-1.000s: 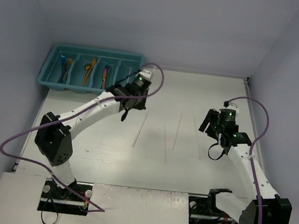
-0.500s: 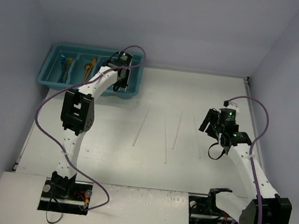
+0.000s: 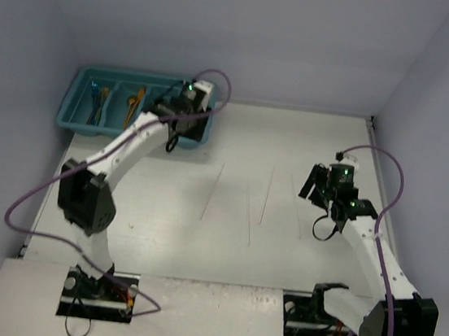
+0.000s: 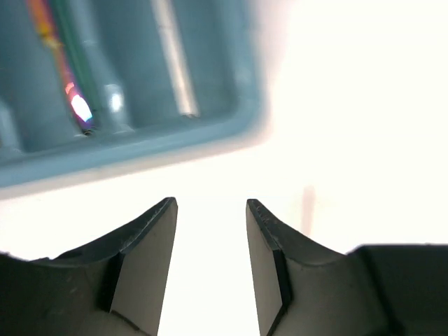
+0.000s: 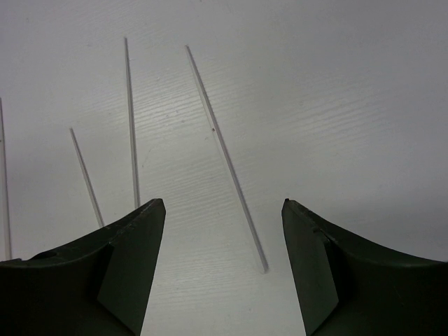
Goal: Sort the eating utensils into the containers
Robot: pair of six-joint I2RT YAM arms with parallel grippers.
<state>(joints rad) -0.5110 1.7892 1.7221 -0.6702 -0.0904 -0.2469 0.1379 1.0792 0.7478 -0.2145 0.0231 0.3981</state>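
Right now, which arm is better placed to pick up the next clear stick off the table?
Right. The right gripper hangs open over the clear sticks, one lying just ahead of it. The left gripper, open and empty, is off at a corner of the teal cutlery tray.

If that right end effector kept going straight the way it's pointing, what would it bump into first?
Most likely the thin pale stick lying on the white table. It runs right between the open fingers of the right end effector, though depth is hard to judge.
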